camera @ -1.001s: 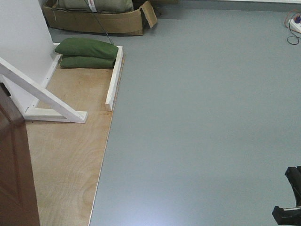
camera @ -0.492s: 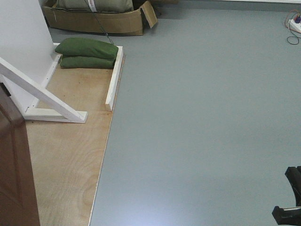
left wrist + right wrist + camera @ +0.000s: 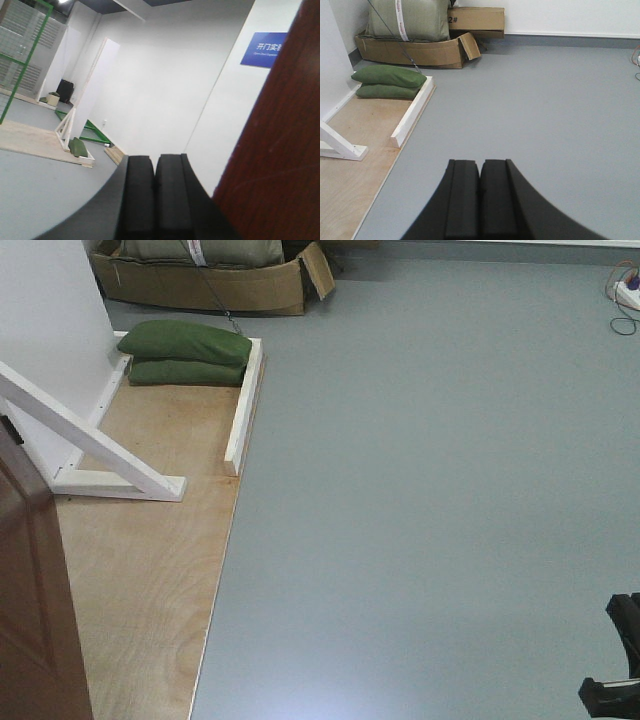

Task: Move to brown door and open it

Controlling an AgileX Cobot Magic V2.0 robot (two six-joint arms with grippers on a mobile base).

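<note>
The brown door (image 3: pixel 35 620) stands at the lower left of the front view, its edge above the plywood floor panel (image 3: pixel 150 580). In the left wrist view the door (image 3: pixel 280 150) fills the right side, close beside my left gripper (image 3: pixel 155 161), which is shut and empty. My right gripper (image 3: pixel 480 165) is shut and empty, held over the grey floor. Part of the right arm (image 3: pixel 620 660) shows at the lower right of the front view. No door handle shows.
A white wooden brace (image 3: pixel 90 445) and a white rail (image 3: pixel 243 405) frame the plywood. Two green sandbags (image 3: pixel 185 352) lie at its far end. A cardboard box (image 3: pixel 210 280) sits behind them. A power strip with cables (image 3: pixel 625 290) lies at the far right.
The brown door takes up slightly more of the lower left of the front view. The rest of the scene has barely shifted.
</note>
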